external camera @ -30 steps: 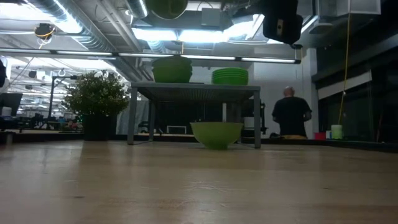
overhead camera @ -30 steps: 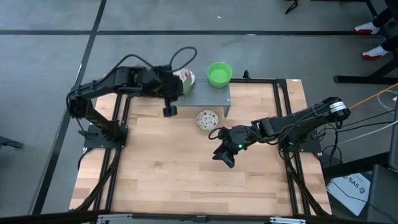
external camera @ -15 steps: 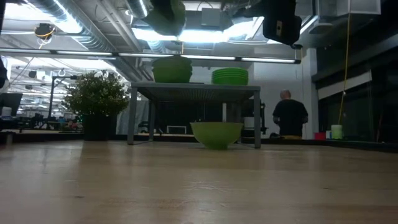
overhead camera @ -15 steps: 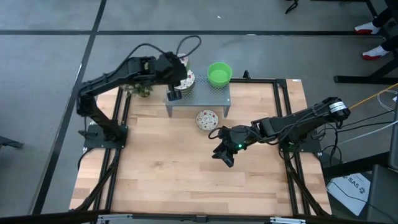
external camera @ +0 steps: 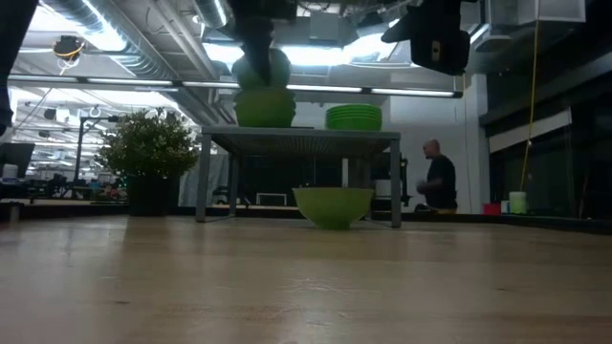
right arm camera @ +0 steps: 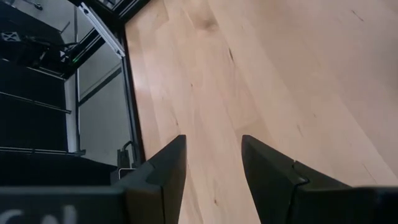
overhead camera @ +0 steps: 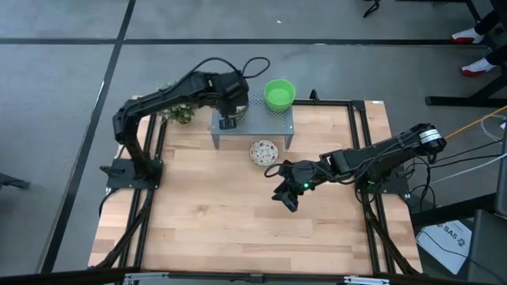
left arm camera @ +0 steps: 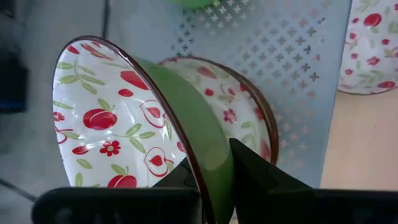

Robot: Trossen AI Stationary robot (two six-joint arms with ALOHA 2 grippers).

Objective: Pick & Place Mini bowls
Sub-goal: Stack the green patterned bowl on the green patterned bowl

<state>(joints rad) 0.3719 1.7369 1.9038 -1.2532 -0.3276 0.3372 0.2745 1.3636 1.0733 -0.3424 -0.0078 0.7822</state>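
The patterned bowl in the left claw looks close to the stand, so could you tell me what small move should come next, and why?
Probably lower it a little, then release. The left claw pinches the rim of the patterned bowl, tilted just above another patterned bowl on the grey stand. The right claw waits open over bare table.

Open-plan lab or office: exposed ceiling ducts (external camera: 115,29), strip lights (external camera: 287,53)

Stand (overhead camera: 279,120) top crowded by bowl stacks; speckled bowl (overhead camera: 264,150) seemingly blocks front; wood tabletop (overhead camera: 222,214) open
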